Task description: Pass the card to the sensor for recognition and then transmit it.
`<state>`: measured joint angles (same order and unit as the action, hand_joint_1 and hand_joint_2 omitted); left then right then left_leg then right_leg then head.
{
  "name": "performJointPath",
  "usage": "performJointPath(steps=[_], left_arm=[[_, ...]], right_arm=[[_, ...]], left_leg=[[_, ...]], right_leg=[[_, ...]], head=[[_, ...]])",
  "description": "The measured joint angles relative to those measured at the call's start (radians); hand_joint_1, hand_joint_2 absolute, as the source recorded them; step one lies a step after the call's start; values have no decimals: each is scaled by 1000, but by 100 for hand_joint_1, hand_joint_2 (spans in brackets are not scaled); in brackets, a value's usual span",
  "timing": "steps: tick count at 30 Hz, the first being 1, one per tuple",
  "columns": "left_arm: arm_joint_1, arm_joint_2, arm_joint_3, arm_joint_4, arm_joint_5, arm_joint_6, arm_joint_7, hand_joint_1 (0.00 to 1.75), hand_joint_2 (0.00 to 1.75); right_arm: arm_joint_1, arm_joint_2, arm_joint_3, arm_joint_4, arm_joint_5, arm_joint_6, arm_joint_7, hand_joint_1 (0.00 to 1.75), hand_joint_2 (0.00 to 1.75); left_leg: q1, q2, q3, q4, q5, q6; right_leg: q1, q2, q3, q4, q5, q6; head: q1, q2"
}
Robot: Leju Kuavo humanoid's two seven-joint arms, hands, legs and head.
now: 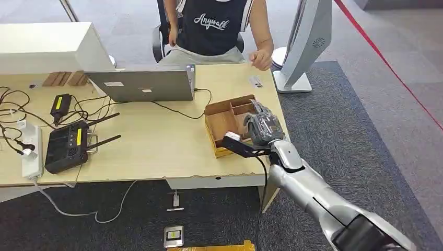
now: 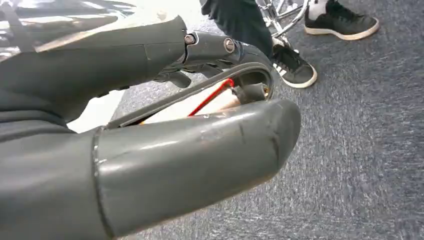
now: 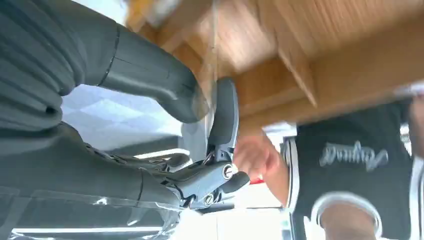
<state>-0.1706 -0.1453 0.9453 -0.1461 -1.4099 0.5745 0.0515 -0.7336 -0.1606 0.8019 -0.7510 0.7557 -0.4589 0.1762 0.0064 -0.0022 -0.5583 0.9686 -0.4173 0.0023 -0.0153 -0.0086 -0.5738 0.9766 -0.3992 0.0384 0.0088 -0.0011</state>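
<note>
My right hand [image 1: 264, 125] hovers over the wooden compartment box [image 1: 225, 121] at the desk's right end. In the right wrist view the thumb [image 3: 160, 82] and a dark finger [image 3: 225, 115] pinch a thin clear card [image 3: 215, 47], seen edge on, just above the box's partitions [image 3: 295, 75]. The white sensor stand [image 1: 305, 44] stands on the floor just beyond the desk's far right corner. A person sits across the desk with a hand [image 1: 259, 58] near that corner. My left hand [image 2: 190, 125] hangs above the carpet with nothing in it, thumb and fingers apart.
A small flat item [image 1: 255, 81] lies on the desk near the person's hand. A laptop [image 1: 141, 83], a black router [image 1: 68, 146], a power strip [image 1: 31, 151] and cables cover the desk's left half. Shoes [image 2: 295, 67] stand on the carpet by my left hand.
</note>
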Motion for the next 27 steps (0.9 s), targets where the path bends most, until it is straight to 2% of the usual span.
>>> performJointPath(steps=[6, 15, 27], left_arm=[[-2, 0, 0, 0, -19, 0, -5, 0, 0], [-4, 0, 0, 0, -43, -10, -6, 0, 0], [-18, 0, 0, 0, -93, -36, 2, 0, 0]], right_arm=[[-75, -34, -21, -132, 28, 36, 55, 175, 175], [-127, -61, -43, -295, 55, 105, 93, 175, 175], [-153, -31, -40, -276, 72, 179, 70, 175, 175]], left_leg=[[0, 0, 0, 0, 1, 0], [0, 0, 0, 0, 0, 0], [0, 0, -1, 0, 1, 0]], right_leg=[[0, 0, 0, 0, 0, 0], [0, 0, 0, 0, 0, 0], [0, 0, 0, 0, 1, -1]], head=[[0, 0], [0, 0], [0, 0]])
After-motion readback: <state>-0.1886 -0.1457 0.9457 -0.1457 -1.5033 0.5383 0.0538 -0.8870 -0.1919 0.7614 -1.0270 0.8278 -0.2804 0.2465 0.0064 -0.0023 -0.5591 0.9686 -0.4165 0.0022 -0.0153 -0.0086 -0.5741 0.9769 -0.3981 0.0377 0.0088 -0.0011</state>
